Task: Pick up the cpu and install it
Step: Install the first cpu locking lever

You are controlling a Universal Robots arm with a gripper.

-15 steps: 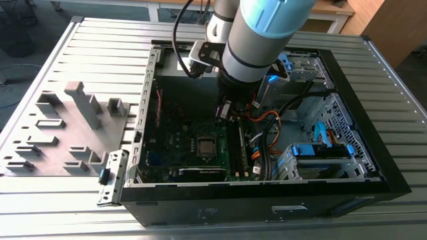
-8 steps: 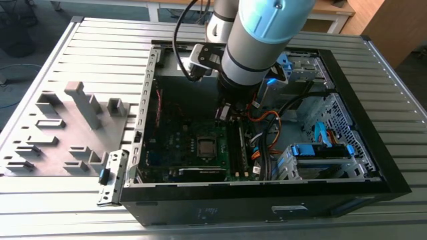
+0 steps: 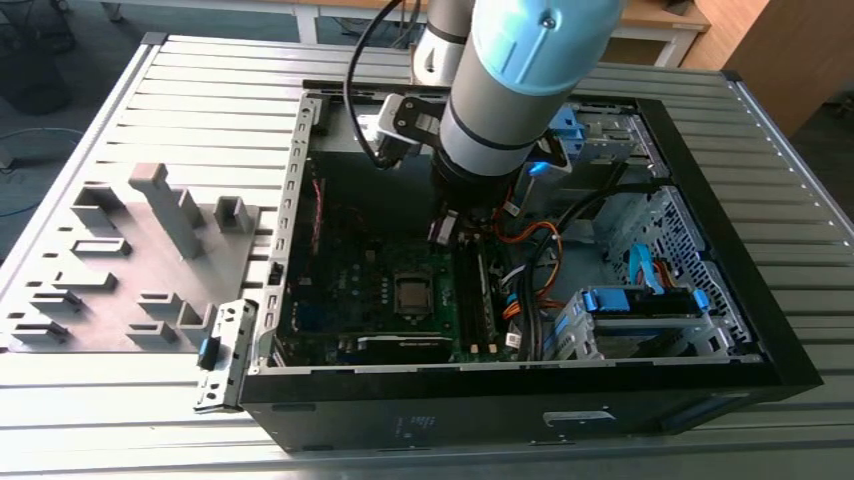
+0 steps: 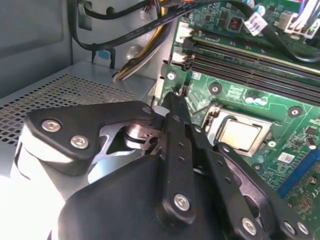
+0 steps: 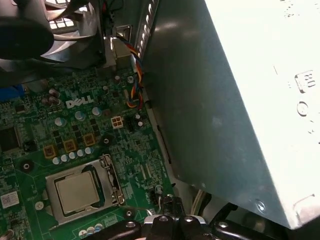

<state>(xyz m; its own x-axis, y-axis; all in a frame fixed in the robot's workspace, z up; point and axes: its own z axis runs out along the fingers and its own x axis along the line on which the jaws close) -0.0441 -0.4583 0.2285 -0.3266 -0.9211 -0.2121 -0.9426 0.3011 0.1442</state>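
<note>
Arm reaches down into the open computer case (image 3: 521, 372), which lies on its side on the slatted table (image 3: 200, 80), so the motherboard (image 3: 340, 290) faces up and can be reached from above.

Gripper (image 4: 175, 99): in the second wrist view the fingers are drawn narrow, tips together, with nothing seen between them. It hangs low over the board edge, near the socket (image 5: 107, 182) but off to one side of it, not over the chip.

The cpu (image 5: 77, 190) is a silver-grey square lying flat and level inside the socket frame; the retention lever runs along one side of it. Whether the frame is latched down I cannot tell. Judgement: the chip is already seated, and the gripper carries nothing.

Case contents:
- motherboard on the floor of the case
- memory slots (image 4: 250, 65) just beside the socket, one holding a memory module
- fan (image 5: 50, 35) above the board
- grey power supply box (image 5: 225, 100) close alongside the gripper
- drive cage (image 3: 641, 310) with blue tabs at the exterior view's right
- orange and black cables between cage and board

A grey fixture tray (image 3: 120, 270) sits outside the case, at the exterior view's left.
</note>
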